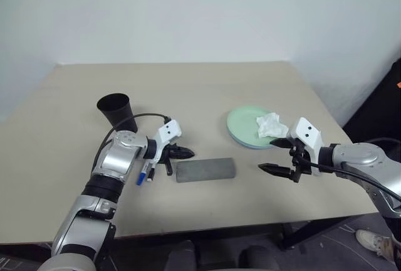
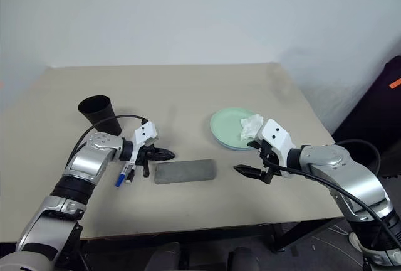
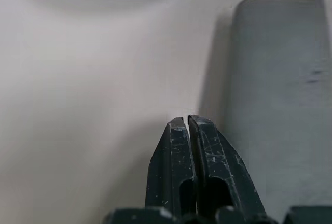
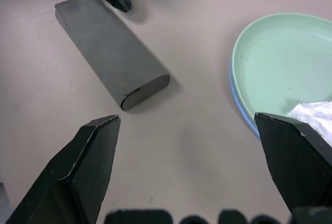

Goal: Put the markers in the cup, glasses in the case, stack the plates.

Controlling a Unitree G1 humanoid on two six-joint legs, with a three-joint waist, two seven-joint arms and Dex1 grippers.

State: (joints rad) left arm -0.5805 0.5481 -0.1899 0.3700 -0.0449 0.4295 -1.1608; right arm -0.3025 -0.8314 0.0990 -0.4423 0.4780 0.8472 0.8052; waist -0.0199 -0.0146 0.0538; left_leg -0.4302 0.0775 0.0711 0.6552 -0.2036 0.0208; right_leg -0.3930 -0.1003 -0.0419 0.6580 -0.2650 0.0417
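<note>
Markers (image 1: 145,173), slim white barrels lying on the table (image 1: 207,95) just under my left wrist between the cup (image 1: 117,111) and the grey case (image 1: 205,170), look light and slick, so I'd pinch mid-barrel; left gripper (image 1: 185,153) is closed empty, right gripper (image 1: 281,156) gapes wide.

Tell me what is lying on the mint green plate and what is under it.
A crumpled white tissue lies on the mint green plate. Under it sits the light blue plate, just an edge showing; the rest is covered.
</note>
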